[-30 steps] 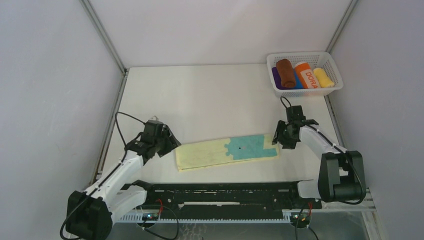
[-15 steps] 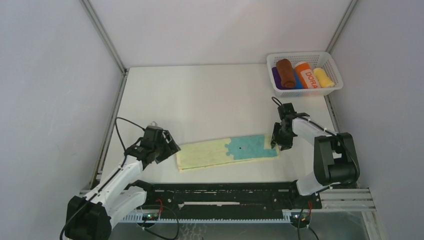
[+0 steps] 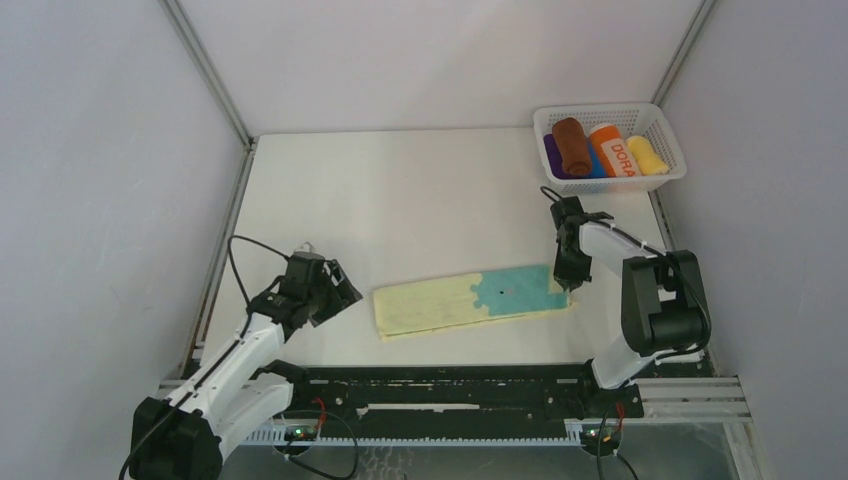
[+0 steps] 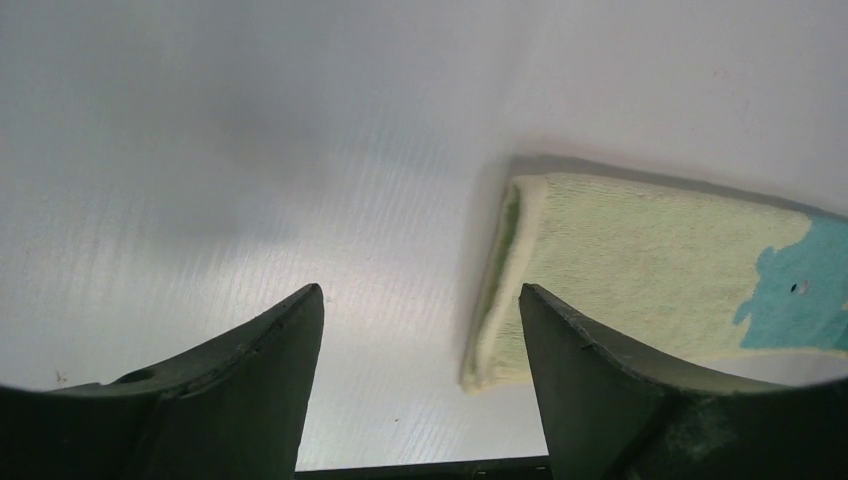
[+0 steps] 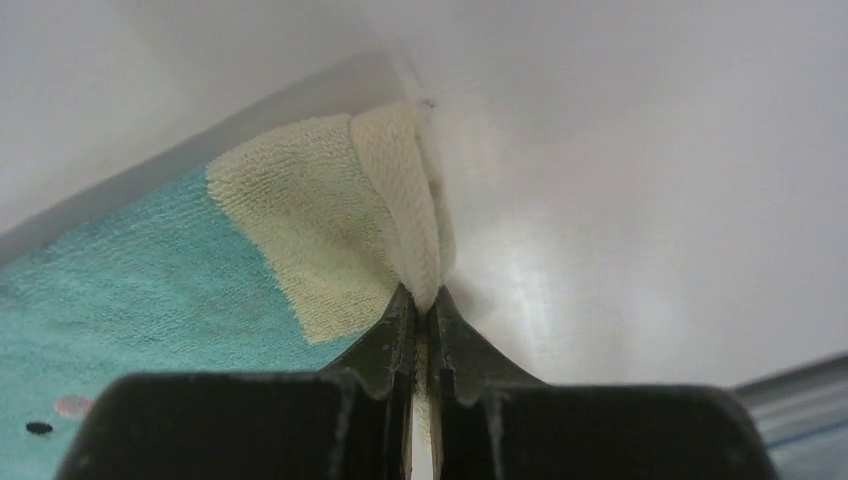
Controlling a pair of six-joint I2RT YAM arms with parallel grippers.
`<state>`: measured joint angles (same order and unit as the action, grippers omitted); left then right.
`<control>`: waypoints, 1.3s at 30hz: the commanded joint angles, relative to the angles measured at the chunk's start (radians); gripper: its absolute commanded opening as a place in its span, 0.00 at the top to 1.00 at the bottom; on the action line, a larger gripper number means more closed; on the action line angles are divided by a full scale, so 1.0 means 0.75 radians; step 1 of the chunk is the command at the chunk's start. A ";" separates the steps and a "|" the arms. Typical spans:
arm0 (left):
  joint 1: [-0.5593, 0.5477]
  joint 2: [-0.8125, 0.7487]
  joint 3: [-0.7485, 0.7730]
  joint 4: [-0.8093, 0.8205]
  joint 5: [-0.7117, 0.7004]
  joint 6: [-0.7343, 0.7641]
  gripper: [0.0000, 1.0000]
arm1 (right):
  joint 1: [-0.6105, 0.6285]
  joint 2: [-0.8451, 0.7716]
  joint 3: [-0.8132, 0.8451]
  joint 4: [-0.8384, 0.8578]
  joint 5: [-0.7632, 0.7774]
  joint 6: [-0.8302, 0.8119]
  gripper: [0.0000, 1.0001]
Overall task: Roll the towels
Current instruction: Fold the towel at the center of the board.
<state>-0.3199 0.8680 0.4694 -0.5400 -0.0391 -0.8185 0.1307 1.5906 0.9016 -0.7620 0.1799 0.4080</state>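
on the white table (image 3: 420,200), the teal and cream towel (image 3: 472,300) now lies a little further toward its teal end than a second ago, leaving bare table between its cream end and the left gripper (image 3: 340,295). the right gripper (image 3: 568,283) has come onto the towel's teal end and clenched; its wrist view shows the jaws pressed together on the cream hem at the corner. the left gripper has spread wider and holds nothing, its fingers apart over the table just beside the towel's folded cream end. beyond the towel's teal end, well apart from it, a white basket (image 3: 612,182) holds the rolled rust-brown towel (image 3: 572,146), an orange roll lettered "dora" (image 3: 615,152), a bright yellow roll (image 3: 647,155), a purple roll (image 3: 549,152) and a blue roll (image 3: 596,168).
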 commanded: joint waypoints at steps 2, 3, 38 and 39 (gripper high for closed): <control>-0.004 -0.020 -0.025 0.072 0.064 0.010 0.23 | 0.024 -0.044 0.176 -0.155 0.474 0.002 1.00; -0.004 -0.016 -0.025 0.083 0.079 0.009 0.22 | 0.048 -0.070 0.192 -0.165 0.503 -0.014 1.00; -0.248 0.507 -0.118 0.711 0.336 -0.276 0.60 | 1.055 0.057 0.599 0.031 -0.280 0.145 1.00; -0.256 0.514 -0.119 0.716 0.335 -0.281 0.62 | 1.068 0.076 0.609 0.041 -0.287 0.161 1.00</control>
<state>-0.4747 1.2358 0.4049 -0.0586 0.2035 -1.0073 0.8959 1.6180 1.3006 -0.7967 0.0097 0.4610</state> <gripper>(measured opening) 0.408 0.014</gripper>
